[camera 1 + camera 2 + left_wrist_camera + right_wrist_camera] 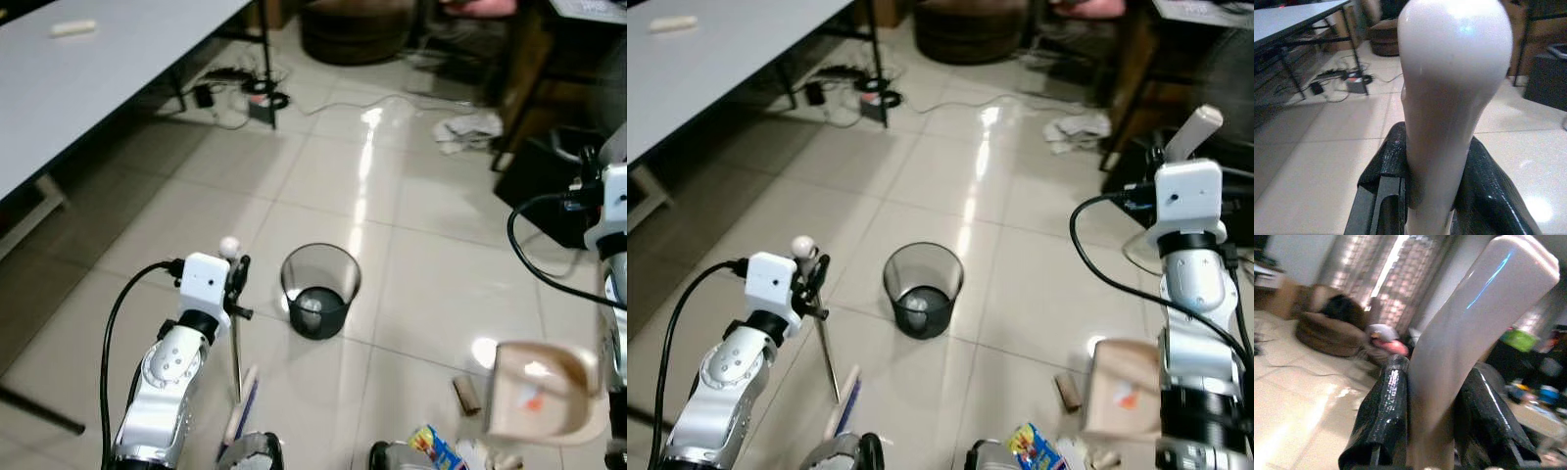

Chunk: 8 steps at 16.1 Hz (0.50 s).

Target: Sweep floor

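Broom and dustpan both up, bin mid-frame
Left hand (1432, 196) clamps the broom (235, 333) handle; right hand (1432, 421) grips the dustpan (539, 392) handle, bin (319, 290) between, trash (466, 394) lower right.

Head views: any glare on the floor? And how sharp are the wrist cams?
Left eye view: window glare streaks the tiles behind the bin, with a bright spot by the dustpan. Left wrist view: broom handle fairly sharp, highlight on top, in the left gripper. Right wrist view: dustpan handle soft, room blurred, held by the right gripper.
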Tool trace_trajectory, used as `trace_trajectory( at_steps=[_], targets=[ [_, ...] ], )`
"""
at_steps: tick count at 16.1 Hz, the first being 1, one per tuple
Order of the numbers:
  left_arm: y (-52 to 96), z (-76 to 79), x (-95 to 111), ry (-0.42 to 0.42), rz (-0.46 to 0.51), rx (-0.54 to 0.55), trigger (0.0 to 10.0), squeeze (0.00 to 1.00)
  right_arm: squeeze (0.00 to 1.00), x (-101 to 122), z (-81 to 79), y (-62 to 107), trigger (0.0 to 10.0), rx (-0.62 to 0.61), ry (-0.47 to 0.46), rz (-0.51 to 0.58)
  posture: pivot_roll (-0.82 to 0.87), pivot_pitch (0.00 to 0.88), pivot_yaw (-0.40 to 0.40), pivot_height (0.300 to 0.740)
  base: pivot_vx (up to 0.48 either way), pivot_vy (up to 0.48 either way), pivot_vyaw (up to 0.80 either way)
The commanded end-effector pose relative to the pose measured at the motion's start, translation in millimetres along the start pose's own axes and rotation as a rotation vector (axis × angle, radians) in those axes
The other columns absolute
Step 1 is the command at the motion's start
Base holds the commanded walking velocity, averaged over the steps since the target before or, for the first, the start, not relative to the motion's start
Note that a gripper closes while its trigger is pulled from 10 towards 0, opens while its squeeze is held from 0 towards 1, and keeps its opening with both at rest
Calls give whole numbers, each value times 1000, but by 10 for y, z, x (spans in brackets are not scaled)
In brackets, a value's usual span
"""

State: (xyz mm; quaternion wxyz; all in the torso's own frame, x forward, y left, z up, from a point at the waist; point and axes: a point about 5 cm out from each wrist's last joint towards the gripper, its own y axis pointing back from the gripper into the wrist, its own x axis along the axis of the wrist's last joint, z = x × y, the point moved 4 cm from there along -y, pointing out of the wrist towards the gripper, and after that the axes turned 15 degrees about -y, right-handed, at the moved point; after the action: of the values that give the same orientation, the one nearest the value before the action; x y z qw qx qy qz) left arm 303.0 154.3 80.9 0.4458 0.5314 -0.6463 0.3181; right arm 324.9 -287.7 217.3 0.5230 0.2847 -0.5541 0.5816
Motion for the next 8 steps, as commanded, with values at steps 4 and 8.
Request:
trace_trajectory(
  at_steps=[4, 8],
  targets=[
    [-27, 11, 70, -18, 39, -32, 10000, 0, 0, -91, -59, 146, 10000, -138, -126, -50, -7, 71, 38, 740, 0, 0, -800],
    [-1, 95, 42, -43, 40, -113, 10000, 0, 0, -105, -253, 106, 10000, -123, -126, -77, -7, 67, 40, 740, 0, 0, -800]
  ],
)
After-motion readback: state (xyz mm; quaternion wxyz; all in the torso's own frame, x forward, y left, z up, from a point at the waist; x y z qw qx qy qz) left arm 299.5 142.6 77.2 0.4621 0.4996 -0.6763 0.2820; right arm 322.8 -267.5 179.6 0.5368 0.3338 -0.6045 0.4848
